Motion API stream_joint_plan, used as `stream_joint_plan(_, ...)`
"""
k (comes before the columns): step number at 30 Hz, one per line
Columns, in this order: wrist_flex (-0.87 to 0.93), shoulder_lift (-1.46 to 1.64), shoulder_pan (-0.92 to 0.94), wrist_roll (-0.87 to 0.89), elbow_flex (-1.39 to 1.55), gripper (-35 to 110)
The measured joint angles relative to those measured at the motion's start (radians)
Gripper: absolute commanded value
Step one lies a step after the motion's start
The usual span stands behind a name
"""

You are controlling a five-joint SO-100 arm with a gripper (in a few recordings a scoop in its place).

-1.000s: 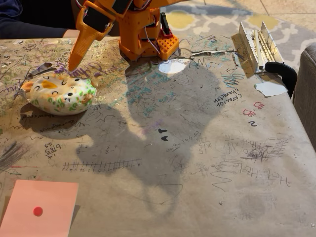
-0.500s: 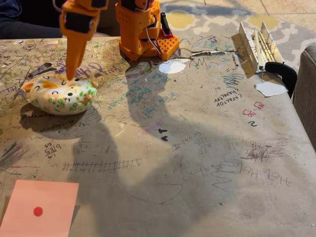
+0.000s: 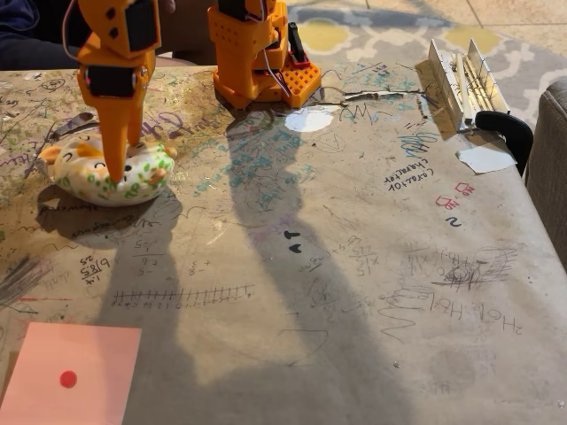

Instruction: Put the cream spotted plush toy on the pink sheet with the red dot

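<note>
Gripper [image 3: 118,168]: orange, pressed down onto cream spotted plush toy [image 3: 106,168], closure unclear. Pink sheet with red dot [image 3: 71,376]: bare, front-left table [image 3: 354,292] corner, well apart.

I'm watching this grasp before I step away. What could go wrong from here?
The hand comes down on the middle of the cream spotted plush toy; on such a rounded, soft body the fingers might slip off or squash it. The pink sheet lies far away at the table's near edge, so a weak grip could drop the toy on the way.

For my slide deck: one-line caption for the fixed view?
Orange gripper pressing down onto the cream spotted plush toy, far from the salmon-pink paper sheet with a red dot.
</note>
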Motion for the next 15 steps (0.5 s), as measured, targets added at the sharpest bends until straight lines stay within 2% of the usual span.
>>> stream_joint_plan(5,0.081,-0.106,0.041,-0.057,-0.02,30)
stream_joint_plan(15,0.074,-0.247,0.015,-0.003,-0.16,30)
